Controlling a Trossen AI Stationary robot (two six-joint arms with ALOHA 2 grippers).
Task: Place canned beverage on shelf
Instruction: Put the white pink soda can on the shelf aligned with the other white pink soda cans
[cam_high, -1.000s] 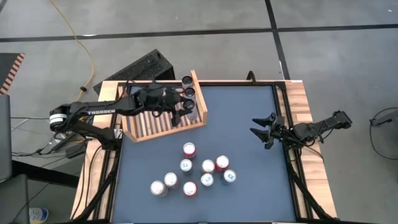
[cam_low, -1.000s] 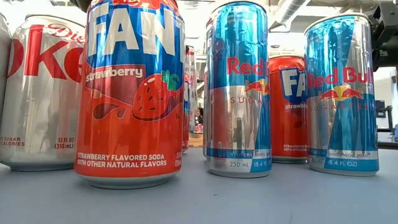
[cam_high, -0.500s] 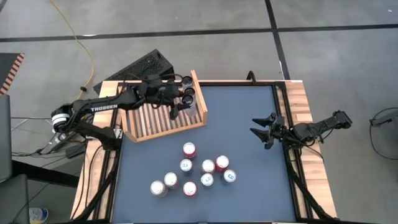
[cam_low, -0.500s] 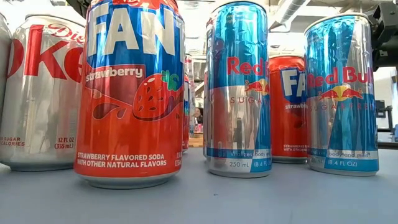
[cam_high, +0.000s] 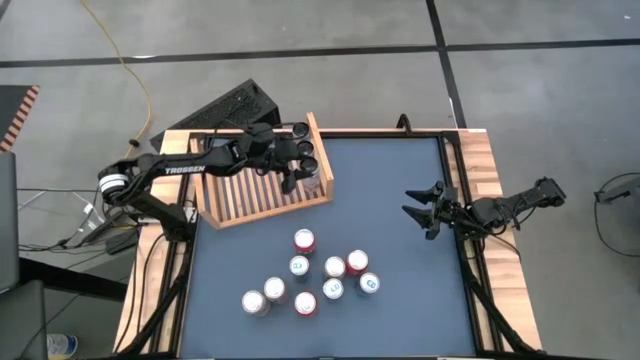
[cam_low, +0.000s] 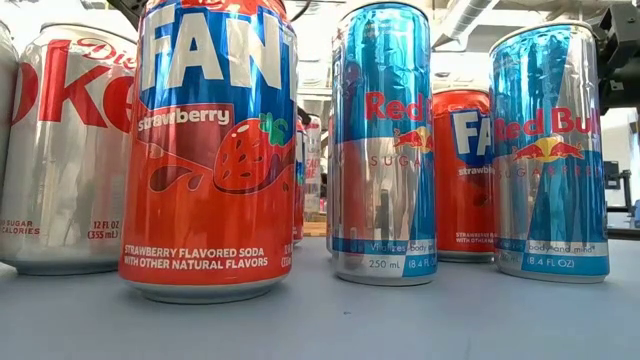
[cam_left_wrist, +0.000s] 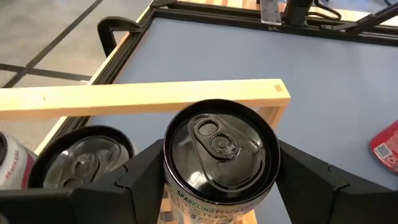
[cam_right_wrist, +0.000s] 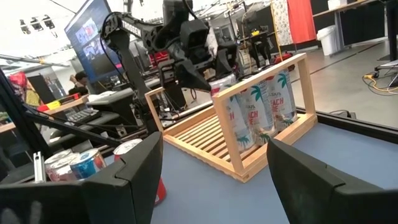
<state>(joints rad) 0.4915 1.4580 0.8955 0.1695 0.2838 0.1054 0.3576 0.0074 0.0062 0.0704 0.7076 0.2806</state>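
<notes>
Left pincer: the left pincer (cam_high: 297, 172) reaches over the shelf's right end; its 2 dark fingers (cam_left_wrist: 311, 180) sit on either side of a black-topped can (cam_left_wrist: 221, 158) and close against its sides.
Held can: upright between the fingers, at the shelf's right end just inside the raised end board (cam_left_wrist: 143, 99); the wrist view does not show whether its base rests on the slats.
Shelf: the light-wood slatted shelf (cam_high: 240, 195) lies at the bench's far-left corner, tilted slightly against the bench edge.
Cans already in the shelf: 2 more dark-topped cans (cam_high: 301, 140) stand in a row along the end board, beyond the held one; in the left wrist view the nearest of them (cam_left_wrist: 84, 158) is just beside the held can.
Loose cans: a cluster of 9 cans (cam_high: 320, 275) stands on the blue bench (cam_high: 400, 200) toward the near edge, well apart from the shelf; the low view shows red strawberry soda cans (cam_low: 210, 150), blue energy-drink cans (cam_low: 385, 145) and a silver cola can (cam_low: 65, 150).
In the way: the end board stands between the held can and the open bench.
Right pincer: the right pincer (cam_high: 422, 210) waits over the bench's right edge, fingers spread wide and holding nothing.
Surroundings: a black ridged box (cam_high: 225, 108) sits on the floor behind the shelf, with a yellow cable (cam_high: 135, 75) near it.
</notes>
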